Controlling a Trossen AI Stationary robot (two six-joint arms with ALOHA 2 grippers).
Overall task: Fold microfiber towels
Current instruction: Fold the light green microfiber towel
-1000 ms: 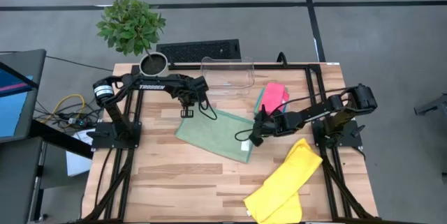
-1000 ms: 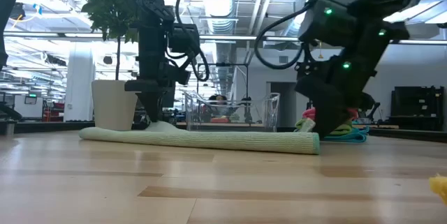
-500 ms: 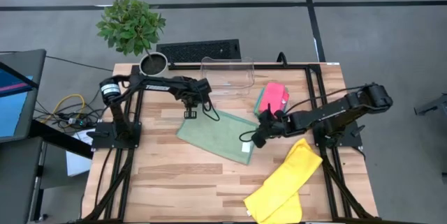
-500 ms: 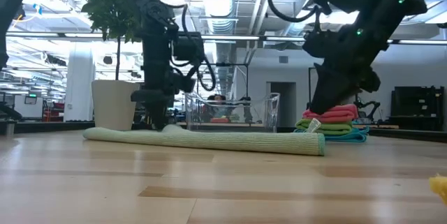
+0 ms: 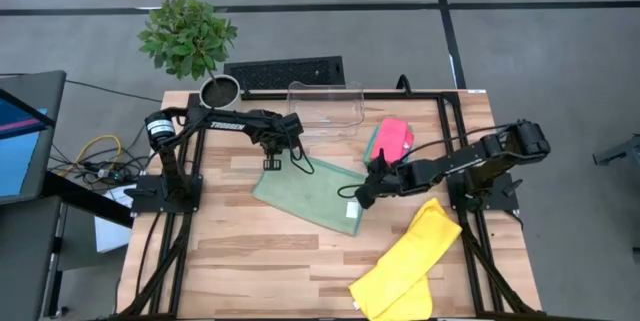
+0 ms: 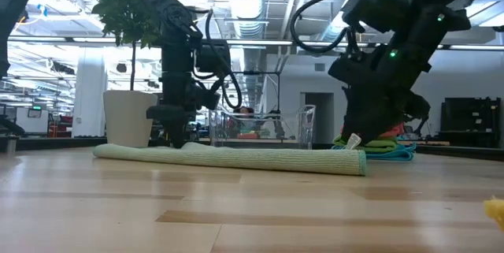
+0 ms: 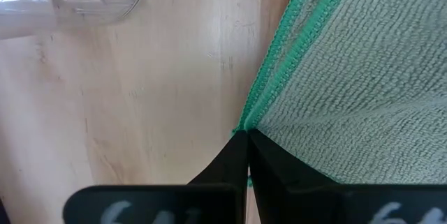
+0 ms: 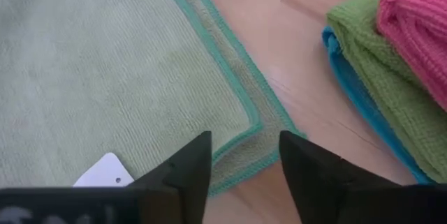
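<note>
A pale sage green towel [image 5: 308, 193] lies flat mid-table, folded double, a white tag [image 8: 105, 172] at its right end. My left gripper [image 7: 243, 139] points down at its far left corner, shut on it. Above its right corner [image 8: 244, 151] my right gripper [image 8: 241, 165] hovers open, a finger on either side of the corner and clear of it. A pink towel [image 5: 393, 136] tops a bright green one [image 8: 356, 56] and a bright blue one [image 8: 349, 88] in a folded stack at the far right. A yellow towel [image 5: 405, 261] lies crumpled near the right front. My left gripper pinches the sage towel's far left corner [image 7: 260, 116] between its two fingertips, where two teal-hemmed layers meet. The fingers come from above, pointing down. The corner stays low at the table and the towel's other parts lie flat [image 6: 236, 157].
A clear plastic bin [image 5: 325, 108] stands at the table's far edge behind the towel. A potted plant [image 5: 187, 36] and a black keyboard [image 5: 284, 71] sit beyond the far left. Bare wood [image 5: 250, 261] stretches along the near left.
My right gripper has risen a little off the sage towel's right end, then dipped back toward it. That end still lies flat with its white tag showing. The towel has slid slightly toward the table's right.
</note>
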